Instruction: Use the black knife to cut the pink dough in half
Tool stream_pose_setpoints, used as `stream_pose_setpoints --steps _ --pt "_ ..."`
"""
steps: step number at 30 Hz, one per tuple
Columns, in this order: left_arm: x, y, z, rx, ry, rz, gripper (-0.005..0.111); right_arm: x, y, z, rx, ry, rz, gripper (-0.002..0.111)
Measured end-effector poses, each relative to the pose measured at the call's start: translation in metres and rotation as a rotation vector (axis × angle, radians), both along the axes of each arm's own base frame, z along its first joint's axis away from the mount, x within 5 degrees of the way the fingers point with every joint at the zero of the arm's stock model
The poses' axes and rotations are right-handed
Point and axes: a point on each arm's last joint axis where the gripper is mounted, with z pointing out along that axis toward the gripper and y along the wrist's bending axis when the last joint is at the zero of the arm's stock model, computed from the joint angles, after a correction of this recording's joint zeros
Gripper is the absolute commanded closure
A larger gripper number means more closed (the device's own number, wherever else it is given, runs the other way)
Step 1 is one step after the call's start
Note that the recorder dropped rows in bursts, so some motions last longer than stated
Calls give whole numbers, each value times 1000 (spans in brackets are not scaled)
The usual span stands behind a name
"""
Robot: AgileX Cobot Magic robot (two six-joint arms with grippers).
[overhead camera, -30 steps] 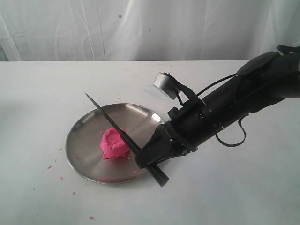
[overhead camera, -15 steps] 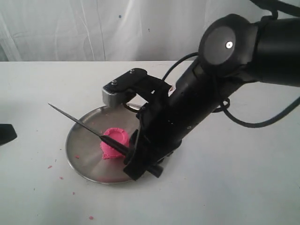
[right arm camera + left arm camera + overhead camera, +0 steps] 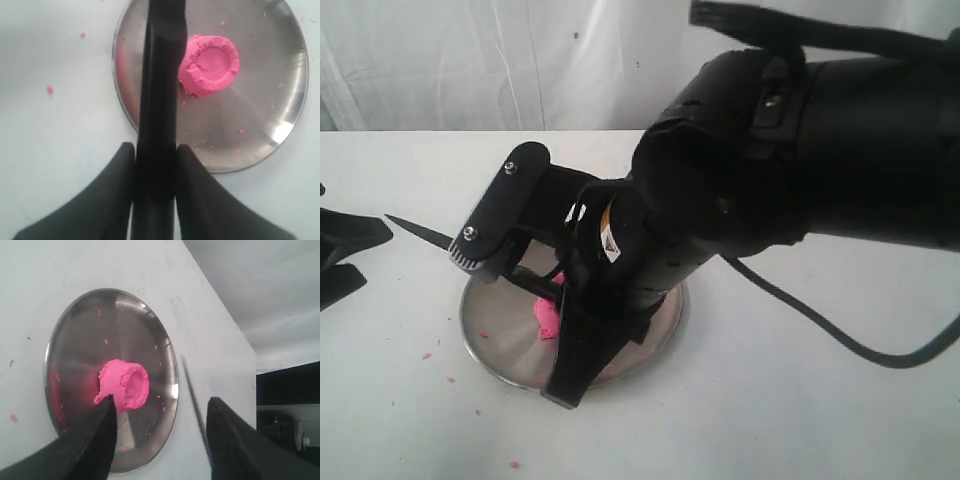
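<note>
With right claw (image 3: 156,150) clamped on knife (image 3: 160,75), blade held high and reaching past plate's left rim, whole dough (image 3: 210,65) in middle of plate (image 3: 272,100), left claw (image 3: 161,407) apart and empty, best bring left claw in to meet the raised knife.

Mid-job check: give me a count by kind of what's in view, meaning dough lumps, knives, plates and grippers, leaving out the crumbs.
pink dough lump: 1
black knife: 1
steel plate: 1
grippers: 2 (left gripper, right gripper)
Total: 5
</note>
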Motion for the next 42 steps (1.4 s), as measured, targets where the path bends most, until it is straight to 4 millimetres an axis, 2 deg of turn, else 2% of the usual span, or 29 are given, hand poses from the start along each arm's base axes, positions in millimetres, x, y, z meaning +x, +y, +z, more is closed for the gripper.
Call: stream_pose_setpoints --steps 5,18,24,32,34,39,42 --pt "13 -1 6 -42 14 17 49 -2 5 -8 -42 -5 10 108" --pt "32 0 -14 -104 131 83 49 6 21 -6 -8 -34 -13 108" --pt "39 3 -20 -79 144 148 49 15 33 -16 -27 -39 -20 108" --pt "52 -15 -24 -18 149 140 49 26 48 -24 -29 -48 -31 108" --pt "56 -18 -24 -16 150 145 52 27 50 -23 -22 -47 -37 108" --pt "66 -20 -23 -28 157 169 72 29 53 -19 5 -52 -51 108" --pt "69 -20 -25 -29 169 179 73 29 53 -18 6 -53 -52 108"
